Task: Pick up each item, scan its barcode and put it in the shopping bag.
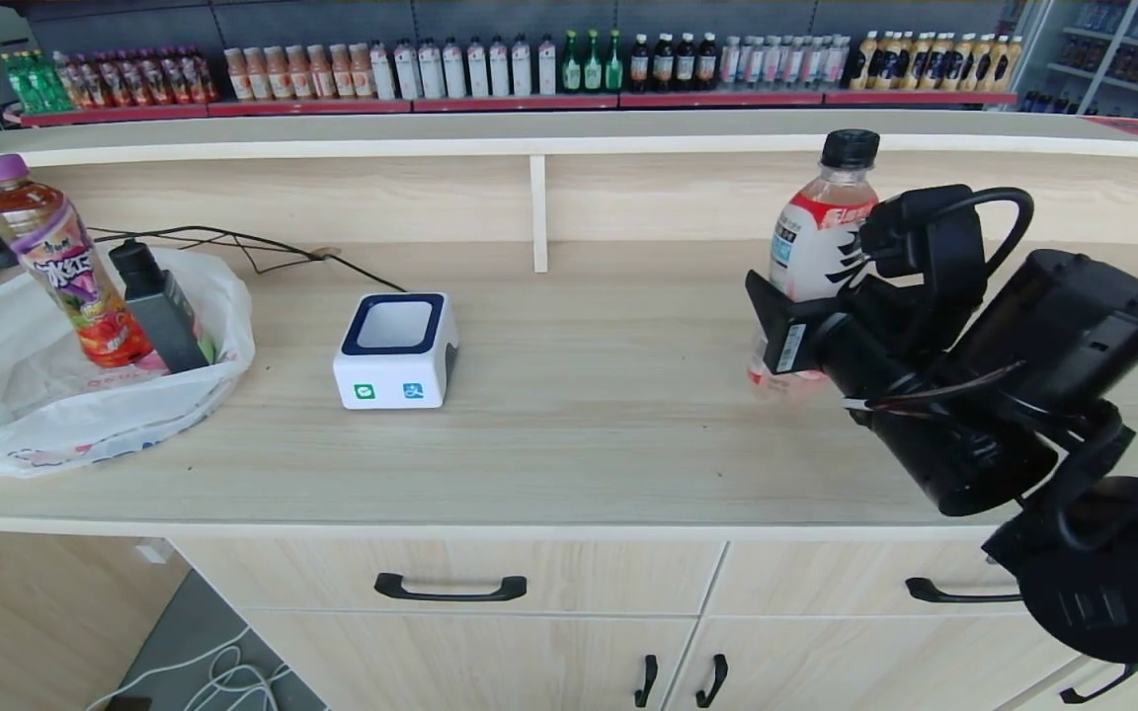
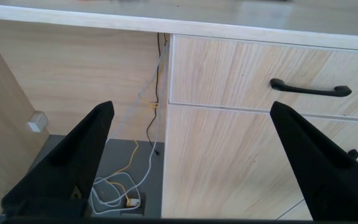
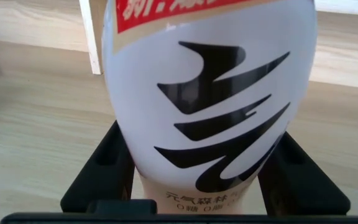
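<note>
Nearest to us, the left gripper (image 2: 190, 106) hangs below the worktop (image 1: 579, 434) edge, facing the drawer fronts (image 2: 247, 68). Its fingers (image 2: 73, 162) are spread wide with nothing between them. We judge it is parked there to leave the surface free for the other arm.

On the worktop, at about three o'clock from the scanner (image 1: 396, 346) and well apart from it, the right gripper (image 1: 811, 321) has its fingers closed against both flanks of the black-capped bottle (image 1: 821, 232). It grips low on the body, and the bottle is upright. We cannot tell whether its base rests on the wood or has just cleared it. We judge the low, sideways hold leaves most of the label uncovered, so the barcode can be turned toward the scanner's upward-facing window.

At nine o'clock from the scanner lies the shopping bag (image 1: 223, 306), its mouth slumped open. A purple-capped tea bottle (image 1: 60, 267) and a dark bottle (image 1: 159, 306) lean inside it, touching each other, so we take those two as done. The black-capped bottle looks to be the last item.

At twelve o'clock, beyond the raised back ledge, a shelf of drinks (image 1: 529, 64) lines the wall.
</note>
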Tool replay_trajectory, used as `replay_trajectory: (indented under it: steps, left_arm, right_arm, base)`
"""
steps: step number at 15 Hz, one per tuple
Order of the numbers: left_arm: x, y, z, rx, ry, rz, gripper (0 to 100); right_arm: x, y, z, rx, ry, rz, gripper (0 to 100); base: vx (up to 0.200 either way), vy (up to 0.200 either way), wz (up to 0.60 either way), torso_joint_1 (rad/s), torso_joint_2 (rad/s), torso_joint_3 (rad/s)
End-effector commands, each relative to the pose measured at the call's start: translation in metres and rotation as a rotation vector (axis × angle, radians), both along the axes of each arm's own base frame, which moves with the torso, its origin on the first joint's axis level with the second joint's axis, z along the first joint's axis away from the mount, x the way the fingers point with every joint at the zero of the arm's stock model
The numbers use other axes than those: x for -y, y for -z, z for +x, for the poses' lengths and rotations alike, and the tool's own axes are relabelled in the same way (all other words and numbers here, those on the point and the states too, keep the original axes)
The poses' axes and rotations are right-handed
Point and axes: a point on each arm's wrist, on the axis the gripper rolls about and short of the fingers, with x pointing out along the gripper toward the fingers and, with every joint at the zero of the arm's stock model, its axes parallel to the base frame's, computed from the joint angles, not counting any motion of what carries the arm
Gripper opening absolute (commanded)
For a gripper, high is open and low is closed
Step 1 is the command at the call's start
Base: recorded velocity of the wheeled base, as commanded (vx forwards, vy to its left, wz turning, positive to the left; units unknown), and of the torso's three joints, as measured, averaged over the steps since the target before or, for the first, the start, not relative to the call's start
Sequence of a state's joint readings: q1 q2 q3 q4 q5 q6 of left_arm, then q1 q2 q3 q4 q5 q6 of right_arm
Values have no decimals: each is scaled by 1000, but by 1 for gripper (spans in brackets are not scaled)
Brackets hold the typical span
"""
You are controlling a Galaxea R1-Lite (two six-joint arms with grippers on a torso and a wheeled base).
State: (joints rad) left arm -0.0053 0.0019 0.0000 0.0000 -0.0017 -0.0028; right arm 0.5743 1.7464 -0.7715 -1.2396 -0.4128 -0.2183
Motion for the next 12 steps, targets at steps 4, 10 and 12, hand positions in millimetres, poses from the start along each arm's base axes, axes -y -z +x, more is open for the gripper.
replay_trajectory:
  steps: [4, 10, 12]
  left_arm:
    - [0, 0, 0, 0, -2, 0, 100]
    - [0, 0, 0, 0, -2, 0, 100]
    - [0, 0, 0, 0, -2, 0, 100]
  right_arm:
    - [21, -24, -56, 58, 13, 13, 0]
    - [20, -31, -80, 77, -9, 45, 0]
    - [20, -26, -81, 55, -29, 72, 0]
  base:
    - [0, 0, 0, 0, 0, 0]
    - [0, 0, 0, 0, 0, 0]
    - [0, 0, 0, 0, 0, 0]
